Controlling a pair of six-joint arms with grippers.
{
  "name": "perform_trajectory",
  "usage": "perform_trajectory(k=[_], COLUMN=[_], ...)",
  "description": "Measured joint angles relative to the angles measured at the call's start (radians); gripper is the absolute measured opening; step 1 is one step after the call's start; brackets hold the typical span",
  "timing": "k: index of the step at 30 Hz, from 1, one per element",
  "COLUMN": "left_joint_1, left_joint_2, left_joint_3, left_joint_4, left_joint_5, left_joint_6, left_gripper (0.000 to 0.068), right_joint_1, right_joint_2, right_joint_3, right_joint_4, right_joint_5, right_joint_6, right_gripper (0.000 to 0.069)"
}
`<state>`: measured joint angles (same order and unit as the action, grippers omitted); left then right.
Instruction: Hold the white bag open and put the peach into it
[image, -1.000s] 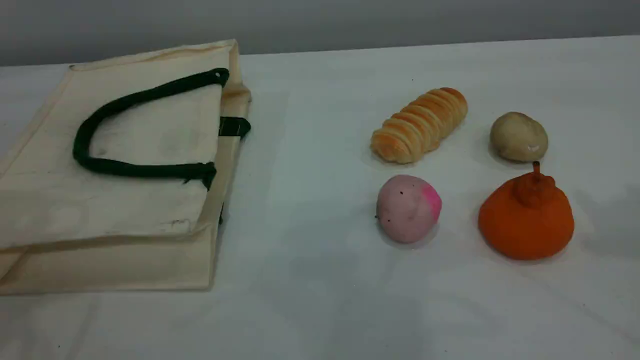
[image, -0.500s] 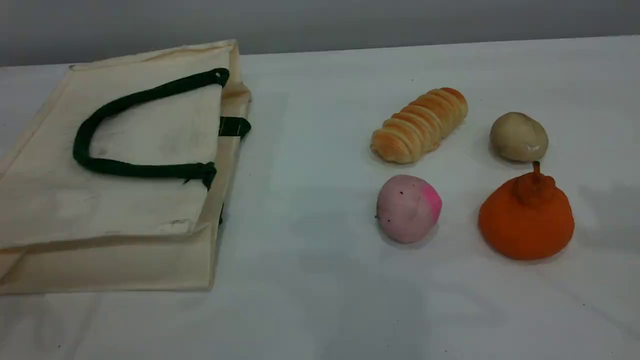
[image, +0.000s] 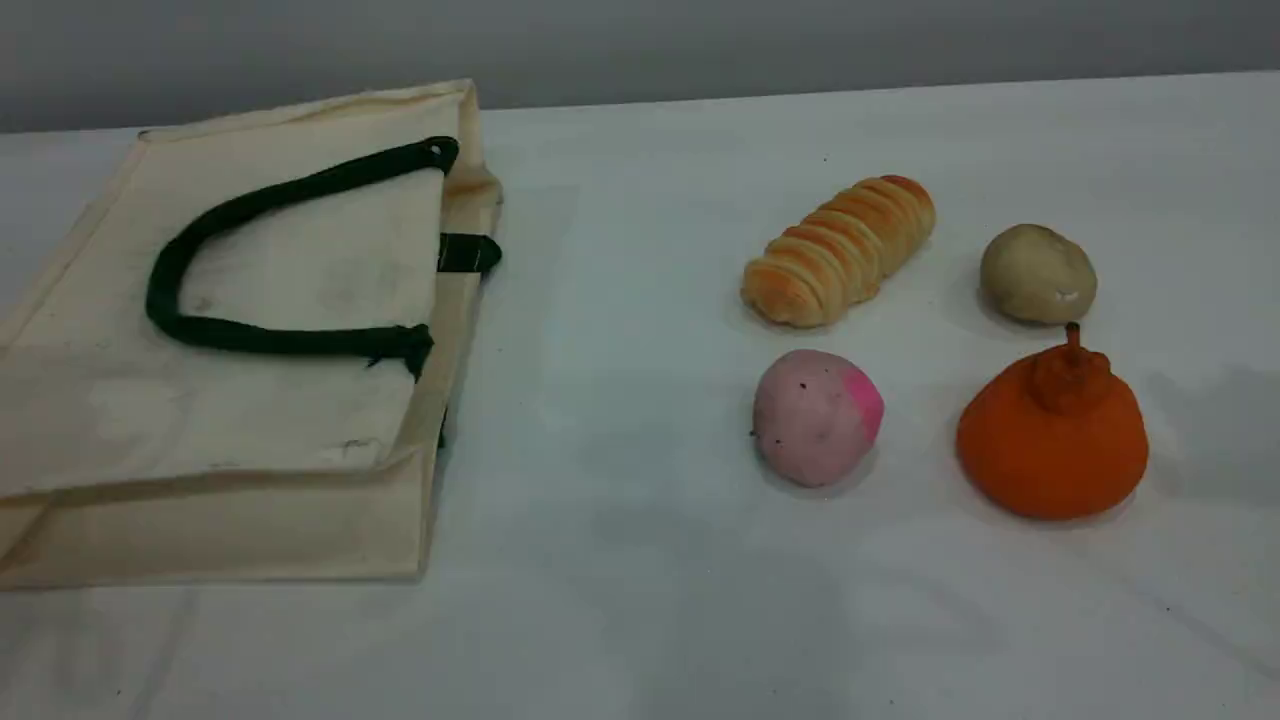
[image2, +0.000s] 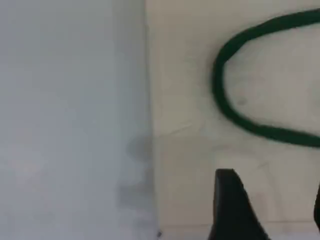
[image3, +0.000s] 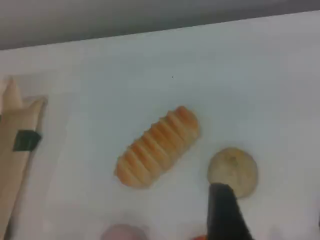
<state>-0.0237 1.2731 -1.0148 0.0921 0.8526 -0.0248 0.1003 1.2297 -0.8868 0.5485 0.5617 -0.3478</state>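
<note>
The white bag (image: 230, 340) lies flat on the table's left, its dark green rope handle (image: 200, 325) on top. The peach (image: 815, 415), pale pink with a magenta patch, rests right of centre. No arm shows in the scene view. In the left wrist view my left gripper (image2: 274, 215) hovers open over the white bag (image2: 200, 165), near the green handle (image2: 222, 100). In the right wrist view my right gripper (image3: 272, 220) hangs open above the food, and only the top of the peach (image3: 122, 233) shows at the bottom edge.
A ridged bread roll (image: 840, 250) lies behind the peach. A beige potato (image: 1037, 273) and a larger orange stemmed fruit (image: 1052, 435) sit to the peach's right. The right wrist view shows the bread roll (image3: 157, 147), the potato (image3: 232, 169) and the bag's green tab (image3: 26, 140).
The bag and the food items have not moved. Only faint shadows shift on the tabletop.
</note>
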Motion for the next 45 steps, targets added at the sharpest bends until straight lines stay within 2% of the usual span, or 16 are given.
perform_trajectory(k=[3,9,23,25,32,38,45], left_joint_1=[0.001,0.001,0.001,0.001,0.001,0.001,-0.001], left_joint_2=[0.052,0.180,0.481,0.508,0.592,0.651,0.724], left_joint_3=[-0.022,-0.076,-0.149,-0.149,-0.189,-0.217,-0.217], left_joint_4=[0.044,0.043,-0.022,-0.025,-0.044,-0.047,-0.070], left_joint_5=[0.025,0.013,-0.078,-0.109,-0.110,-0.137,-0.217], left_joint_6=[-0.045,-0.052,-0.034,-0.033,-0.032,-0.032,-0.032], left_gripper=[0.0368,0.0367,0.0375,0.0382,0.0418,0.0420,0.0421], right_joint_1=[0.000,0.000,0.000,0.000,0.000,0.000,0.000], right_joint_2=[0.000,0.000,0.059,0.084,0.162,0.187,0.201], right_joint_3=[0.000,0.000,0.000,-0.001,-0.030,-0.030,-0.030], right_joint_4=[0.000,0.006,0.009,0.009,0.009,0.012,0.028], right_joint_5=[0.005,0.009,-0.010,-0.016,-0.014,-0.050,-0.052], right_joint_6=[0.000,-0.001,-0.027,-0.027,-0.026,-0.026,-0.026], right_gripper=[0.0366,0.0366,0.0367,0.0367,0.0367,0.0367,0.0367])
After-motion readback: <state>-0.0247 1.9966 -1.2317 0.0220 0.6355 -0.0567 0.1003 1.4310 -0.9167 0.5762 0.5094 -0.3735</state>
